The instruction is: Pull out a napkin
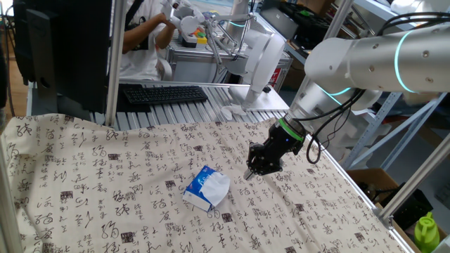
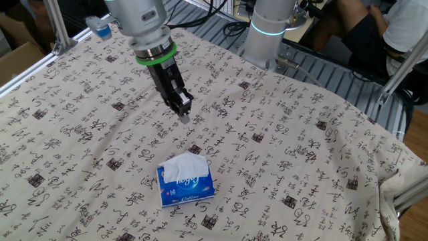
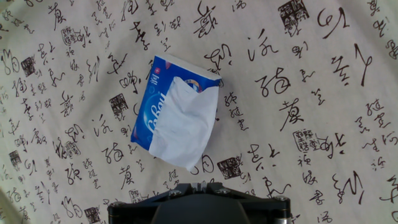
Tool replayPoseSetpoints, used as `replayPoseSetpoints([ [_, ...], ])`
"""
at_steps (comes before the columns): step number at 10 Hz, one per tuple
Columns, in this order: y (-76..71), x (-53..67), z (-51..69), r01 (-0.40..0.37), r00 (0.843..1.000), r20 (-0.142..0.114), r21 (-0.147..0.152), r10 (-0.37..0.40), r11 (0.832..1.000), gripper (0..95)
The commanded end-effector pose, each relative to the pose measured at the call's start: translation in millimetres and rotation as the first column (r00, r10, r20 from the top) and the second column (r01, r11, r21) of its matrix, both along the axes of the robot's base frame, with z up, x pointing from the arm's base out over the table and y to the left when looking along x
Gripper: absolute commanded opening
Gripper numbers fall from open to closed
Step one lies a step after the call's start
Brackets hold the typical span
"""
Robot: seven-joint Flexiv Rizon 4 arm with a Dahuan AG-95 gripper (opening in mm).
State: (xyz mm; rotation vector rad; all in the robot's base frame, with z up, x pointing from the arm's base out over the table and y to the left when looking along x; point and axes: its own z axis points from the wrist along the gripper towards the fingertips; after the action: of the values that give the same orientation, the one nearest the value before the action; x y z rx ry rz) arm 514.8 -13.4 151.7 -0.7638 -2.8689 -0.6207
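Napkin (image 2: 185, 165) sticking out of the slot of the blue pack (image 2: 188, 187), draping loose and crumpled over the top and spilling past one edge; in the hand view (image 3: 186, 124), lying spread across most of the pack's (image 3: 148, 106) face. Pack resting flat on the surface (image 2: 301, 154), which is wearing a cloth printed with calligraphy and rumpling here and there. Tool (image 2: 185, 119) hanging above the cloth just beside the pack, apart from it, pointing down, gripping nothing; fingertips appearing close together in both fixed views (image 1: 248, 173), though too small and dark to be telling for sure whether pressed together or parted, and the hand view showing only the base of the tool. Napkin not yet touched, so the pull judged as not begun. Risking, from here: pinching the pack along with the sheet and dragging the whole light pack off the surface; catching only a thin corner and tearing the soft paper; snagging the loose cloth underneath if descending too low; drawing a second sheet out behind the first if pulling too fast or at a slant.
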Motion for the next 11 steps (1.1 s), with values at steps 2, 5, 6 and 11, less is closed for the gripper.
replayPoseSetpoints([
  [2, 0.1, -0.8, 0.1, 0.018, 1.000, -0.011, -0.001, -0.018, 1.000, 0.0],
  [5, 0.1, -0.8, 0.1, 0.022, 1.000, -0.012, -0.004, -0.022, 1.000, 0.0],
  [6, 0.3, -0.6, -0.2, 0.023, 1.000, -0.012, -0.007, -0.023, 1.000, 0.0],
  [11, 0.3, 1.0, -2.0, 0.016, 1.000, -0.020, -0.016, -0.017, 1.000, 0.0],
])
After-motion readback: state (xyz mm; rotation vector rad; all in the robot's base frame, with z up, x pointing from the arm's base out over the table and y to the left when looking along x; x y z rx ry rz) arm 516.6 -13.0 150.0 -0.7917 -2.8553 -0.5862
